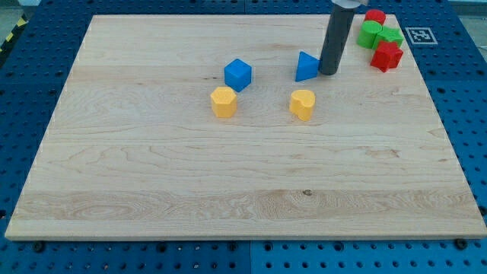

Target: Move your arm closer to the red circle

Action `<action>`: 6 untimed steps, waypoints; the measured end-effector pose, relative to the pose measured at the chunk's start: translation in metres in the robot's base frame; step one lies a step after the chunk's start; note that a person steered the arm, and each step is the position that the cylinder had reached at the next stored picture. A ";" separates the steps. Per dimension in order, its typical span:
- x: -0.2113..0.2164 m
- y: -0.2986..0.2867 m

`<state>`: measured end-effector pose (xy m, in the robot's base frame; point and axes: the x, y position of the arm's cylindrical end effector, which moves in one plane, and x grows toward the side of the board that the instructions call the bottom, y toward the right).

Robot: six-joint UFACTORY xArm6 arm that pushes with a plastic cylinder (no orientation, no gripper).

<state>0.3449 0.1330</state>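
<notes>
My tip: touching blue triangle, its right side; red circle far right, apart. No fingers fitted.

My rod enters from the view's top edge at about 1 o'clock of the view's centre and runs almost straight down, leaning very slightly toward 7 o'clock. It is 1 dark, plain cylinder. My tip rests low against the table, at the rod's 6 o'clock end.
</notes>
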 end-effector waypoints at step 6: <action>-0.109 0.049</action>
